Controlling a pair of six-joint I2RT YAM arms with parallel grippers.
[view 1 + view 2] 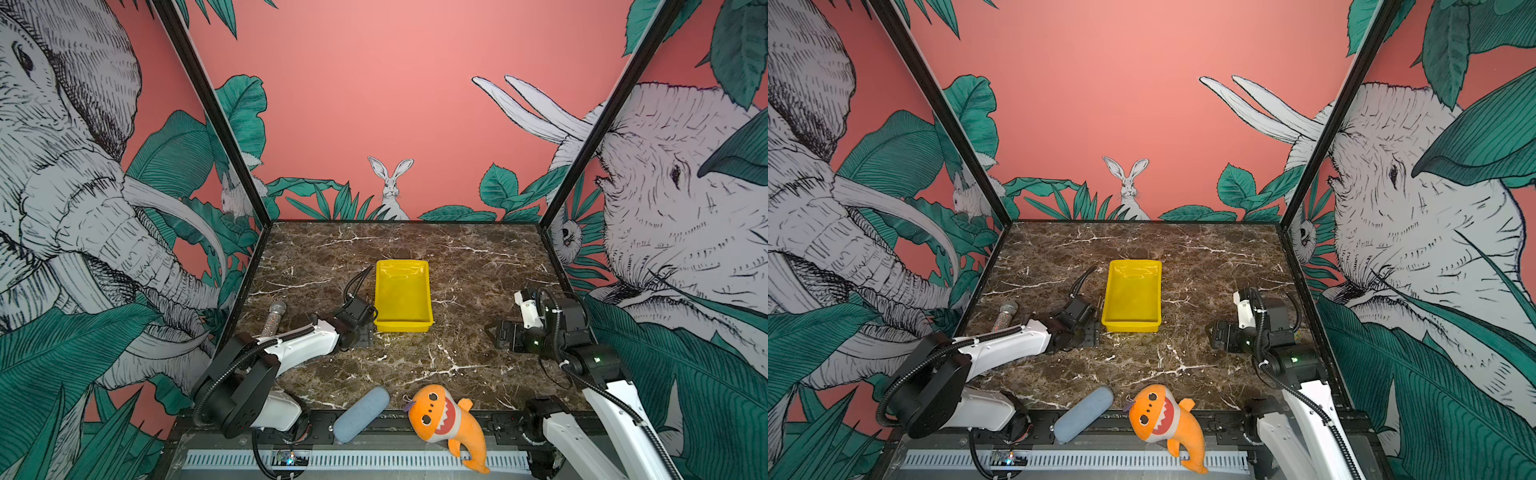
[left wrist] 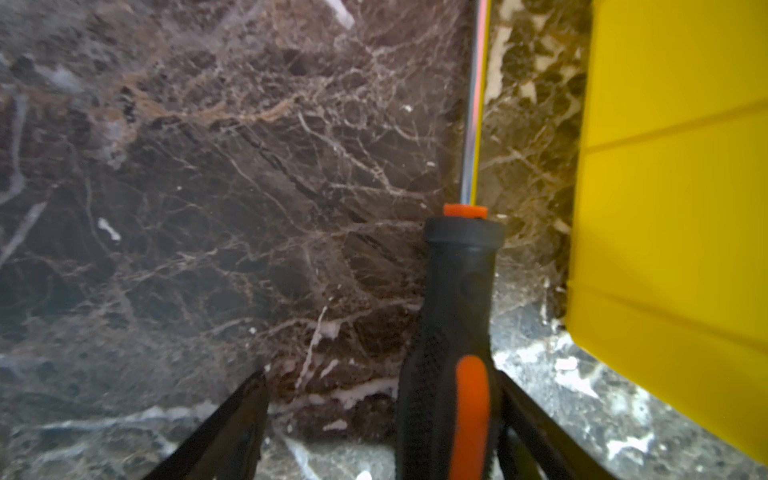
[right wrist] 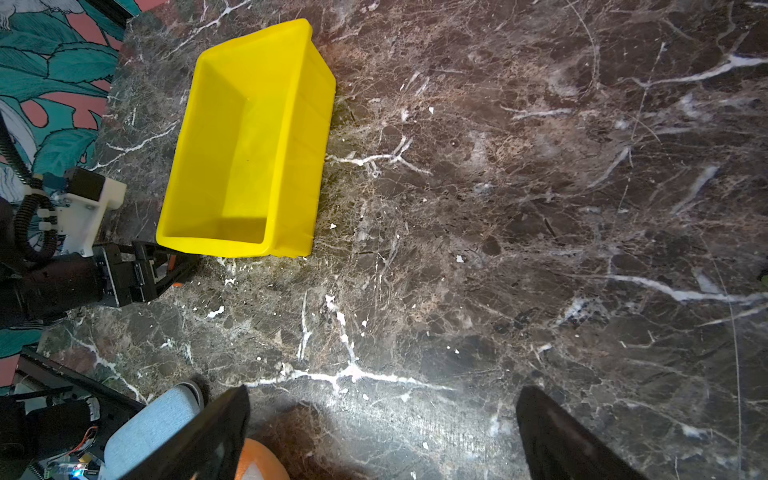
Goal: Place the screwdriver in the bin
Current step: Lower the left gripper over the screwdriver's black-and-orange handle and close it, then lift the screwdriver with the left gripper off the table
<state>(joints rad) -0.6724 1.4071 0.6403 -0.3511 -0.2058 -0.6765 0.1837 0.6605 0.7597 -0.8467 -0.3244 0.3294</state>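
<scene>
The screwdriver [image 2: 457, 291], black-handled with orange accents, lies on the marble table beside the left wall of the yellow bin [image 2: 665, 208]; its thin metal shaft points away along the bin. My left gripper [image 2: 380, 374] straddles the handle with its jaws apart: one finger is close against the handle, while a wide gap separates the handle from the opposite finger. In both top views this gripper [image 1: 363, 334] [image 1: 1090, 334] is low at the front left corner of the bin [image 1: 402, 328] [image 1: 1131, 326]. My right gripper [image 1: 494, 334] [image 3: 383, 392] hovers open and empty, right of the bin [image 3: 299, 166].
A glittery silver microphone [image 1: 274, 318] lies at the left wall behind my left arm. A blue-grey padded cylinder [image 1: 361, 413] and an orange shark plush [image 1: 444, 419] lie on the table's front edge. Patterned walls enclose three sides.
</scene>
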